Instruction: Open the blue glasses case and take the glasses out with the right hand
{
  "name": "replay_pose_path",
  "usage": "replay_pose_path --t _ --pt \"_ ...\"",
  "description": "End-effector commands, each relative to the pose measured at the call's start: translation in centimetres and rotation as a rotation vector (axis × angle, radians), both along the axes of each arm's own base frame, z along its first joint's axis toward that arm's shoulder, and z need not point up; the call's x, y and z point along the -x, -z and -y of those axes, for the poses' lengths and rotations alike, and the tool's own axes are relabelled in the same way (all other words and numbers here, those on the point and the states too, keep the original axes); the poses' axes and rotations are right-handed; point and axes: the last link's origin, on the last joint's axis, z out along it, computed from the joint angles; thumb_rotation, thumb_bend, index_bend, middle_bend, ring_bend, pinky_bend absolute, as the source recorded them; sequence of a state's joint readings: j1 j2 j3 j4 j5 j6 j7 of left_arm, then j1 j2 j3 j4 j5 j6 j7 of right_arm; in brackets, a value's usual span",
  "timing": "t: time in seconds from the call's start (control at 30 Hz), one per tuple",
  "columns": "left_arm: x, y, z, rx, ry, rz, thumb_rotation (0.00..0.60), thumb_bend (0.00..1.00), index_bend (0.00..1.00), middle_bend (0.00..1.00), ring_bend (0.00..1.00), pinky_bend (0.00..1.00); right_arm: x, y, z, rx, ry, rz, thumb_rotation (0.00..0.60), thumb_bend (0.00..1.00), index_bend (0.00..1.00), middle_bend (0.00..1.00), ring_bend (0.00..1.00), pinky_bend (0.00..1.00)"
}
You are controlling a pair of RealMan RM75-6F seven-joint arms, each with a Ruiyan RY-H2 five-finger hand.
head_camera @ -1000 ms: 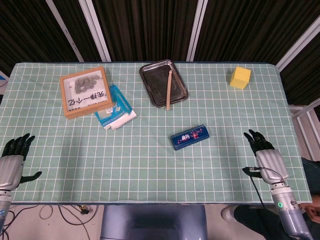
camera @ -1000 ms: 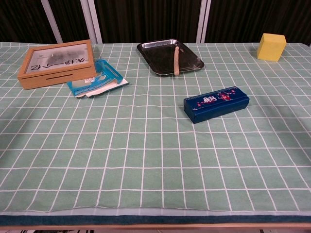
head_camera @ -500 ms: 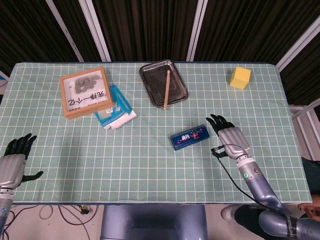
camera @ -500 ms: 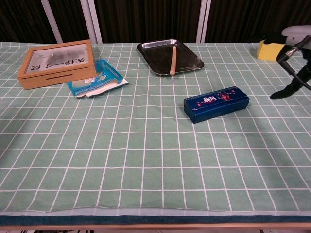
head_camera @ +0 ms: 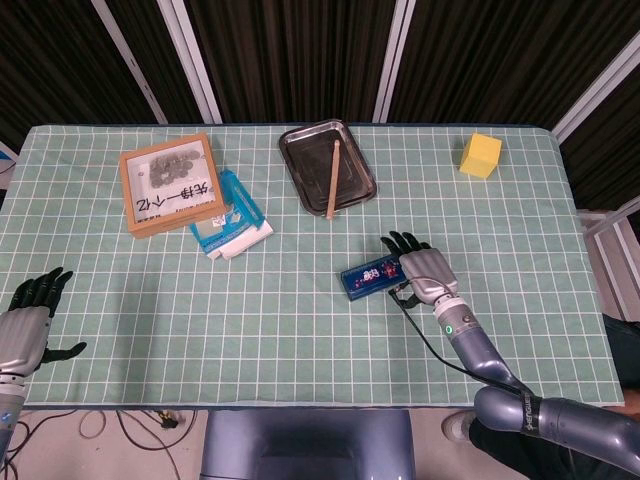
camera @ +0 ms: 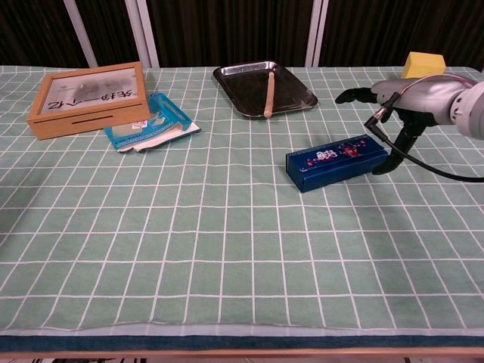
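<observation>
1. The blue glasses case (head_camera: 377, 273) lies closed on the green checked table (head_camera: 300, 330), a little right of centre and in front of the metal tray (head_camera: 310, 155). Its long axis runs left to right, with the right end swung slightly toward the far edge.
2. The right hand (head_camera: 418, 268) hangs over that right end, fingers spread and holding nothing. In the chest view its thumb drops just beside the end of the case (touching or not, I cannot tell).
3. So the case stretches leftward from the hand, and the lid seam probably follows the long sides.
4. The left hand (head_camera: 25, 320) rests open and empty at the near left edge, well apart from the case; the right hand is clearly the nearer one.
</observation>
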State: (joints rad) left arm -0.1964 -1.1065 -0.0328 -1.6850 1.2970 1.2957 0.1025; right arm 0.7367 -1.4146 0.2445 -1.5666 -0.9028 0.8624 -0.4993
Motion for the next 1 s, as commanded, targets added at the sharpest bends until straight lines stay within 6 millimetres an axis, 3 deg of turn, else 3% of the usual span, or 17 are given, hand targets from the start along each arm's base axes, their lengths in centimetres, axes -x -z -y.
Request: replay_pose_path --t 0.03,0.23,1.0 --pt "0.0 -0.1 -0.1 0.0 -0.006 0.004 0.6 0.07 0.0 0.0 0.0 0.0 -0.2 1.1 0.7 -0.008 0.01 -0.015 0.6 0.15 0.02 0.0 0.0 0.23" --pt "0.1 -0.1 -0.2 0.004 -0.021 0.012 0.6 0.07 0.0 0.0 0.0 0.0 0.0 2.1 1.9 0.001 0.034 -0.055 0.6 0.15 0.15 0.0 0.0 0.24" --pt "0.1 -0.2 -0.2 0.005 -0.039 0.021 0.6 0.07 0.0 0.0 0.0 0.0 0.4 3.4 1.8 -0.013 0.063 -0.136 0.6 0.15 0.25 0.0 0.0 0.23"
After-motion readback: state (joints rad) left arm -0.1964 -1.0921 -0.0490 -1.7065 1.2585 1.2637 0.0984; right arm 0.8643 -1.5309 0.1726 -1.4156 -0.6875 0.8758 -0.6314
